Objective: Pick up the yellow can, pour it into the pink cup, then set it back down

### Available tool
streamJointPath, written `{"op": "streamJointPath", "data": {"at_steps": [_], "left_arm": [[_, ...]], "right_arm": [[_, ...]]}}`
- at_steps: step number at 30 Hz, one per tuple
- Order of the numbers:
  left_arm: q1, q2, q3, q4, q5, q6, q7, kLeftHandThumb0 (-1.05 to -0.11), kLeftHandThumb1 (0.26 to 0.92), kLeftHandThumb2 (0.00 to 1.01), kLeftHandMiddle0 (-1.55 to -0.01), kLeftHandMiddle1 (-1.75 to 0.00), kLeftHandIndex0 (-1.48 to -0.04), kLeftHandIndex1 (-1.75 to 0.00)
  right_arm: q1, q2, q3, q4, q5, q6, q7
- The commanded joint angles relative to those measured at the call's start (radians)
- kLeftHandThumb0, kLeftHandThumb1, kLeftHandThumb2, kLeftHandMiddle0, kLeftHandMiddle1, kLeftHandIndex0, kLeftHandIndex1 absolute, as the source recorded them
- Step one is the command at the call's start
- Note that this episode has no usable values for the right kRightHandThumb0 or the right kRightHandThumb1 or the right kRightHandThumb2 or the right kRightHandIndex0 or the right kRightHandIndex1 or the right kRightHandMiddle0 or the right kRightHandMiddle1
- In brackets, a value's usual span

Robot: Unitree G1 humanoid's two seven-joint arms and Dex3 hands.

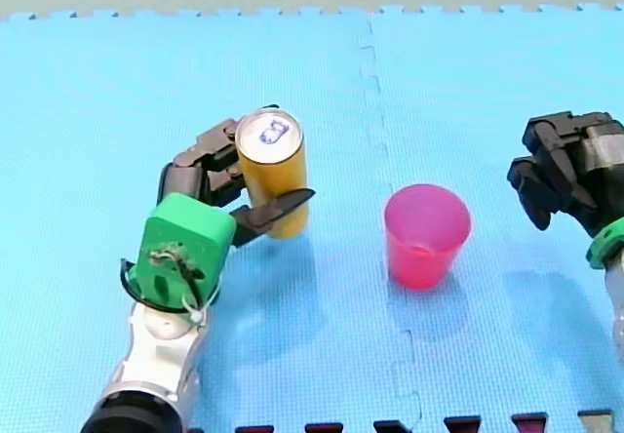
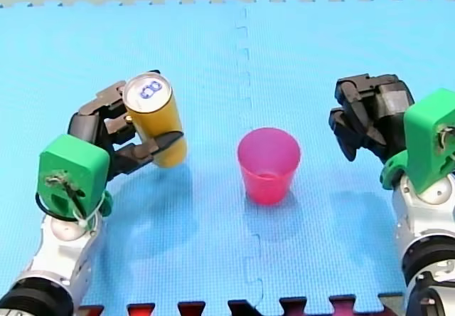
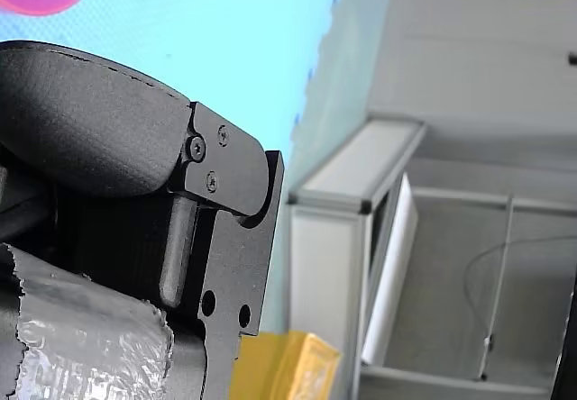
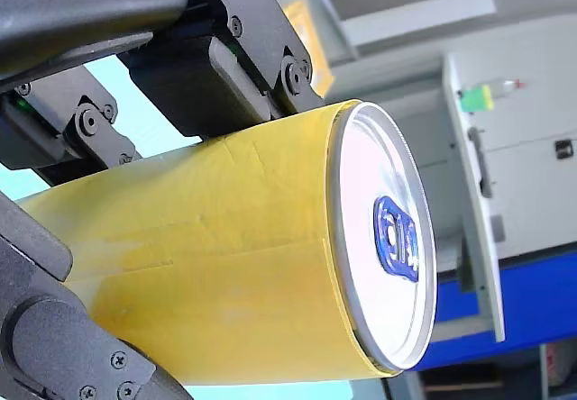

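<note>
On left side of blue foam mat (image 2: 213,53), left hand (image 2: 114,134) fingers wrapped around yellow can (image 2: 158,127), well left of pink cup (image 2: 269,165). Right hand (image 2: 366,113) beyond cup, curled closed, empty.

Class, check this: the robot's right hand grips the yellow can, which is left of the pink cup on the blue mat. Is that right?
No. The left hand grips the yellow can, as the head views show; the right hand, shut, is to the right of the pink cup. The can is indeed left of the cup on the blue mat.
</note>
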Motion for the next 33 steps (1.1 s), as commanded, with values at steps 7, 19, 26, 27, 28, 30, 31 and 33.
{"op": "streamJointPath", "data": {"at_steps": [7, 19, 26, 27, 28, 30, 31, 33], "left_arm": [[0.041, -0.021, 0.042, -0.082, -0.064, 0.089, -0.057, -0.385, 0.837, 0.00, -1.29, -0.07, -1.18, 0.00], [0.113, -0.003, 0.059, -0.144, -0.039, 0.071, -0.042, -0.389, 0.829, 0.00, -1.31, -0.04, -1.18, 0.00], [0.126, 0.010, 0.063, -0.146, -0.026, 0.048, -0.026, -0.389, 0.829, 0.00, -1.30, -0.02, -1.17, 0.00], [0.127, 0.011, 0.061, -0.143, -0.018, 0.043, -0.018, -0.389, 0.829, 0.00, -1.30, -0.02, -1.17, 0.00], [0.127, 0.011, 0.059, -0.140, -0.011, 0.039, -0.012, -0.389, 0.830, 0.00, -1.30, -0.02, -1.17, 0.00], [0.128, 0.012, 0.056, -0.133, 0.003, 0.028, 0.002, -0.388, 0.830, 0.00, -1.30, -0.02, -1.17, 0.00], [0.128, 0.013, 0.054, -0.130, 0.010, 0.024, 0.008, -0.388, 0.830, 0.00, -1.30, -0.02, -1.17, 0.00], [0.129, 0.016, 0.048, -0.126, 0.026, 0.017, 0.022, -0.386, 0.831, 0.00, -1.30, -0.01, -1.17, 0.00]], "right_arm": [[-0.003, -0.008, 0.001, 0.003, -0.004, 0.002, -0.009], [0.000, -0.014, -0.001, 0.004, -0.004, 0.001, -0.012], [-0.004, -0.025, -0.007, 0.007, 0.000, 0.009, -0.005], [-0.004, -0.026, -0.008, 0.008, 0.000, 0.010, -0.005], [-0.005, -0.028, -0.008, 0.008, 0.000, 0.011, -0.004], [-0.005, -0.029, -0.008, 0.009, -0.001, 0.013, -0.005], [-0.005, -0.029, -0.008, 0.009, -0.002, 0.014, -0.005], [-0.006, -0.030, -0.007, 0.009, -0.003, 0.015, -0.006]]}}
